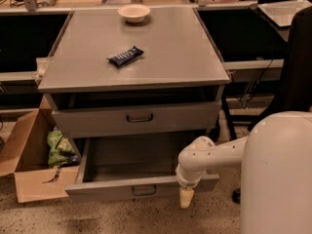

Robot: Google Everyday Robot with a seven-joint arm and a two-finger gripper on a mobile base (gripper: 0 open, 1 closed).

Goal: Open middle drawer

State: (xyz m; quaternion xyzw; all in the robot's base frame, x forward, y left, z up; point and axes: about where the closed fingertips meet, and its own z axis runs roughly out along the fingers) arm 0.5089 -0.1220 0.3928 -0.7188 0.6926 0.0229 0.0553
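The middle drawer point(109, 191) is the lower grey drawer of the cabinet. It stands pulled far out, with its plain grey tray point(131, 160) showing and a small dark loop handle point(144, 190) at the centre of its front. My gripper point(186, 198) hangs on the white arm point(214, 155), pointing down against the right part of that drawer's front, right of the handle. Above it, the taller-fronted grey drawer point(97, 122) is nearly closed.
On the cabinet top point(170, 57) lie a dark snack bar point(125, 56) and a cream bowl point(134, 12). An open cardboard box point(29, 179) with a green bag point(59, 147) stands on the floor at the left. My white body point(278, 174) fills the lower right, with a black chair point(297, 67) behind it.
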